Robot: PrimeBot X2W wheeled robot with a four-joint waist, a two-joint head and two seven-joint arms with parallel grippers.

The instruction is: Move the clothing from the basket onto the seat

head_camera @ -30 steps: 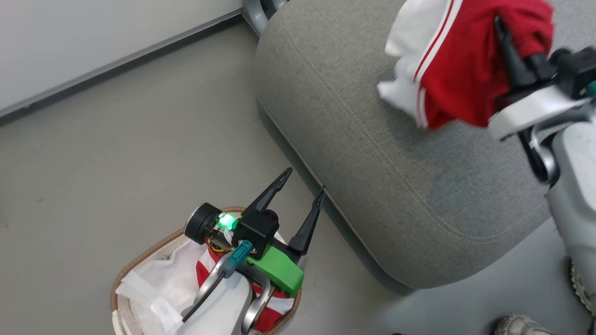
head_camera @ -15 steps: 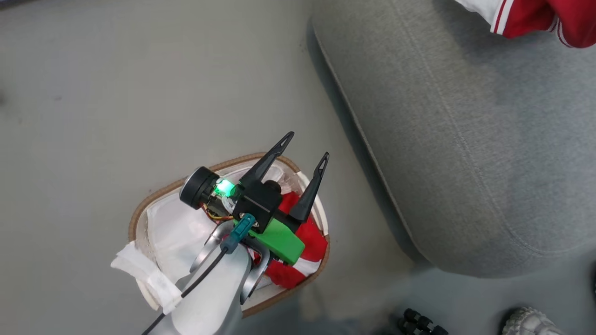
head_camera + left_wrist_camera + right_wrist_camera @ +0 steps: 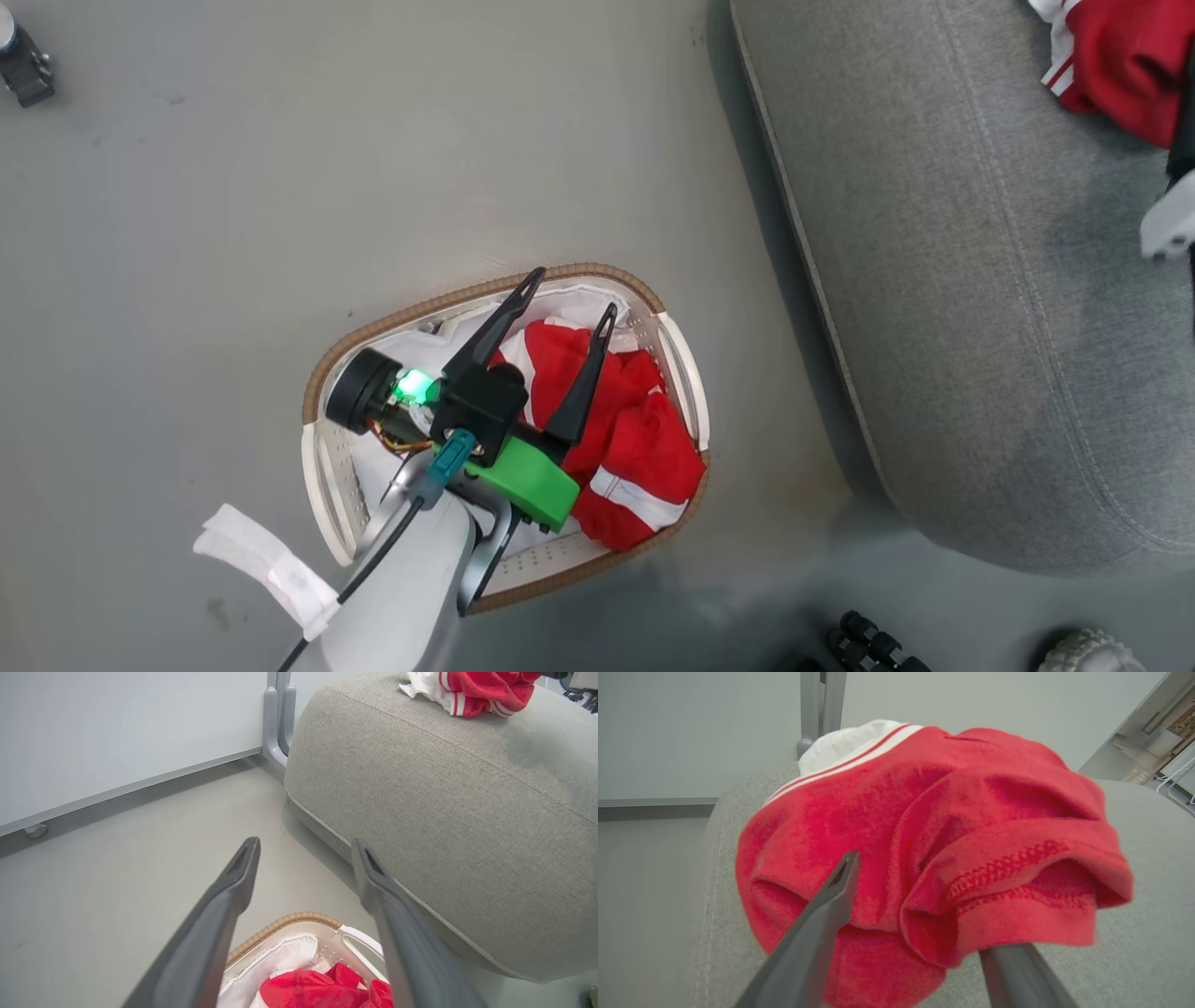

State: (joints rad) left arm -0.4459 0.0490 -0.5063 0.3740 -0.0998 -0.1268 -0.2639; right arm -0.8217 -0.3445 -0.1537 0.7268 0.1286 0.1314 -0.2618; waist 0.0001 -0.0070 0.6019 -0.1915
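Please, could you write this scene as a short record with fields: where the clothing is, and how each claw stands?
basket: on the floor beside the seat
red clothing: bunched inside the basket
red-and-white garment: lying on top of the seat
left claw: open, above the basket, holding nothing
right claw: open at the garment on the seat; fabric covers one fingertip
remaining: the clothing in the basket is not yet moved

- Plain indoor room, lab or office type.
- Bare grey floor (image 3: pixel 233 187), blank white wall (image 3: pixel 117 728) with grey skirting (image 3: pixel 140 786), metal post (image 3: pixel 279 718).
- Furnishing: one grey seat (image 3: pixel 980 327); laundry basket (image 3: pixel 686 378) on the floor.
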